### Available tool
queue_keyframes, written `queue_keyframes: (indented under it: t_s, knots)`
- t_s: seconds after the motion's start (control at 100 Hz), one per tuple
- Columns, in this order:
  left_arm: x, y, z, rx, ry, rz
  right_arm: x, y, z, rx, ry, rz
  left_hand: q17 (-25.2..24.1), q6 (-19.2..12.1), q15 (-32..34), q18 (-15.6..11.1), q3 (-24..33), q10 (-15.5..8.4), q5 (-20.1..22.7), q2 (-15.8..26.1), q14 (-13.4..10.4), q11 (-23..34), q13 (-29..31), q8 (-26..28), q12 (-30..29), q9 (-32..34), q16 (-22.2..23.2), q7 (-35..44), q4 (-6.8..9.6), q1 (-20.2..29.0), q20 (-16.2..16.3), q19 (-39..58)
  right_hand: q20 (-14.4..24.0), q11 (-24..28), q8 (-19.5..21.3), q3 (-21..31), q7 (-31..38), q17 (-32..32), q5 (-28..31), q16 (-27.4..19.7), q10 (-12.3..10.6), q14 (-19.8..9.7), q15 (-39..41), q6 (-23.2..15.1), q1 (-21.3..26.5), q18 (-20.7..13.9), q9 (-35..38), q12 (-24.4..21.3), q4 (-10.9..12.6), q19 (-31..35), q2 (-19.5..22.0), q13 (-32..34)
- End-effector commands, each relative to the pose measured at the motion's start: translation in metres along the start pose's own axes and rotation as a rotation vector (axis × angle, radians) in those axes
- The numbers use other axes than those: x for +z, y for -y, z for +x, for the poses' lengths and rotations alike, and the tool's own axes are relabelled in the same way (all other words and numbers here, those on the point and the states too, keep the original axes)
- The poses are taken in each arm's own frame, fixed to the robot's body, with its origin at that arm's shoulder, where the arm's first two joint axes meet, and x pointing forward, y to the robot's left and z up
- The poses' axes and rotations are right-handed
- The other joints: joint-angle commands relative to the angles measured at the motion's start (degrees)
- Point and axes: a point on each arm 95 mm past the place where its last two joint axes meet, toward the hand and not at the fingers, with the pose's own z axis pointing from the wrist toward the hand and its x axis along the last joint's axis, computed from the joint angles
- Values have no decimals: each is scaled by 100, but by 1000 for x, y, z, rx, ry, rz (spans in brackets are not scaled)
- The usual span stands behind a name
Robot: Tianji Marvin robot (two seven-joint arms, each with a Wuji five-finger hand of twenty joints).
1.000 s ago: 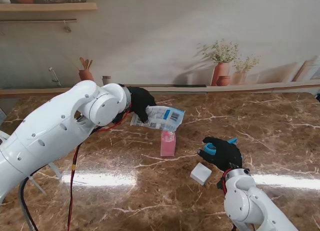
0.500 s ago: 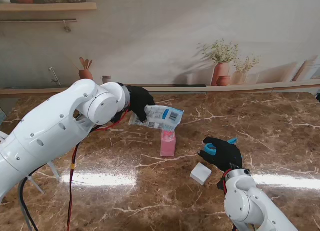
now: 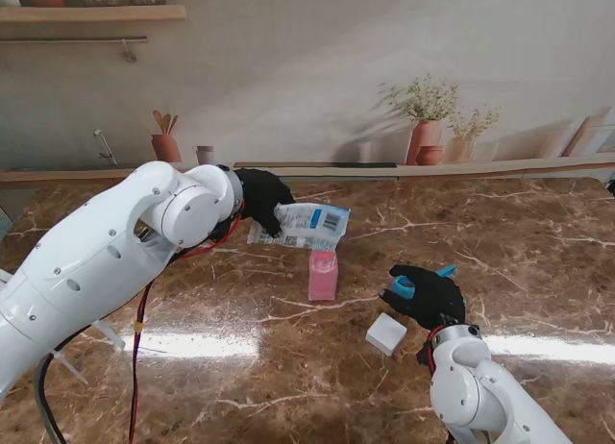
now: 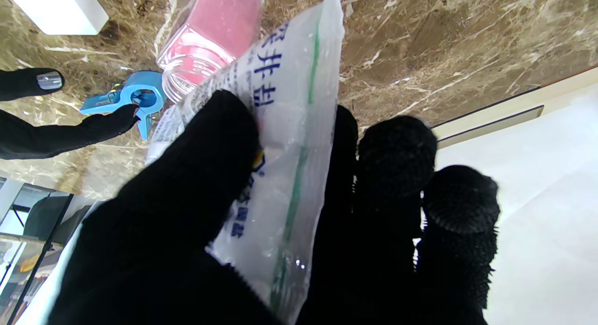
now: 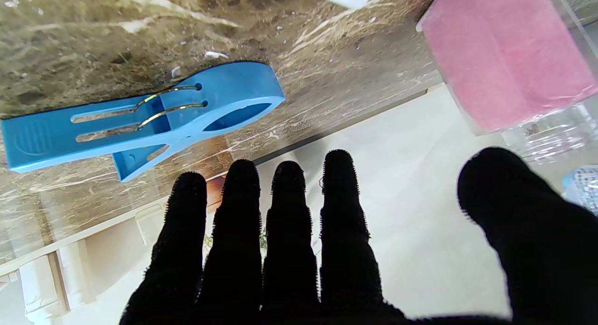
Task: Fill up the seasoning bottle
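A clear square seasoning bottle (image 3: 323, 275) with pink contents stands uncapped mid-table; its open mouth (image 4: 187, 75) shows in the left wrist view. My left hand (image 3: 264, 199) is shut on a white printed seasoning bag (image 3: 309, 226), held tilted just beyond and above the bottle, thumb (image 4: 205, 175) pressed on the bag (image 4: 289, 129). A white cap (image 3: 386, 333) lies nearer to me, right of the bottle. My right hand (image 3: 430, 296) hovers open, fingers (image 5: 285, 222) spread, over a blue clip (image 5: 140, 119) lying on the table.
The brown marble table ends at a ledge (image 3: 500, 165) along the wall, bearing terracotta vases with dried plants (image 3: 425, 136) and a pot of utensils (image 3: 165, 136). A shelf (image 3: 86, 13) hangs at the far left. The pink bottle (image 5: 504, 59) stands close to my right thumb.
My left arm has drawn the bag slightly to the left and a little farther from me. The right hand, clip, bottle and cap have not moved.
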Motion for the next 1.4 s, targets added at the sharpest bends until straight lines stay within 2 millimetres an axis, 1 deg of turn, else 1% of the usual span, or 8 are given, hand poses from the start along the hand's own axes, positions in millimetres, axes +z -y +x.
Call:
queue_keyframes:
  t_s: [0.0,0.25,0.69,0.94,1.06,1.18,1.23,1.39]
  knots:
    - [1,-7,-4,-11,1,4,-3,4,1,1,5,23,-50,-1175,-127,-12,317,-365,210,900,-11,377,220,707,153,227,110,852,394,532,104,216,-4,62,-76,76,29,-41,-12,36,1,18,28,-91,-38,-26,-69,-15,72,17,54,-138]
    - [2,-28,-14,-81,-15,47,-2,0,7,-12,-1,27,-268,-1221,-519,2,35,-426,171,1211,78,328,167,1341,88,16,370,859,436,715,232,68,-5,61,-79,72,25,-39,-21,36,3,22,28,-82,-50,-26,-69,-15,67,17,58,-135]
    - [5,-63,-28,-189,-62,204,-2,-10,22,-37,-16,25,-375,-1315,-592,26,110,-486,181,1227,138,314,97,1557,71,-29,428,922,437,660,279,20,-7,61,-82,81,23,-38,-30,34,7,15,29,-71,-49,-26,-71,-17,66,16,58,-131]
    - [8,-86,-29,-293,-69,399,-3,-18,34,-56,-38,8,-410,-1325,-625,72,258,-474,223,1162,194,339,94,1601,87,-20,452,936,408,607,313,-17,-7,74,-96,113,-21,-21,-132,39,8,25,48,26,-23,-17,-39,-14,68,25,22,-78]
    - [11,-100,-23,-407,-84,512,-2,-25,42,-45,-54,-20,-504,-1334,-691,139,383,-469,211,1130,236,319,28,1588,185,-46,461,961,379,559,335,-115,19,109,-103,130,-61,97,-235,64,60,207,111,186,87,67,31,0,42,101,-64,54]
    - [16,-115,-10,-586,-117,614,0,-37,52,-31,-73,-60,-1098,-1248,-1048,80,265,-437,122,1201,287,117,-362,1537,463,-229,485,1045,444,715,350,-743,109,147,-92,79,-100,234,-372,136,77,251,231,367,269,135,89,21,-132,319,-210,267]
    - [17,-122,-2,-683,-142,648,2,-42,57,-17,-82,-77,-1370,-1187,-1149,60,231,-390,105,1226,357,34,-499,1497,533,-299,503,1055,485,783,361,-989,201,182,-87,39,-124,279,-434,214,85,258,320,440,337,178,116,47,-211,479,-258,379]
    - [19,-146,31,-1013,-209,737,5,-57,71,78,-108,-120,-1684,-1164,-1351,92,89,-410,147,1233,423,-316,-760,1312,694,-381,541,1043,607,984,515,-1302,551,388,-114,-256,-233,499,-610,596,169,299,692,695,485,329,276,237,-300,959,-358,832]
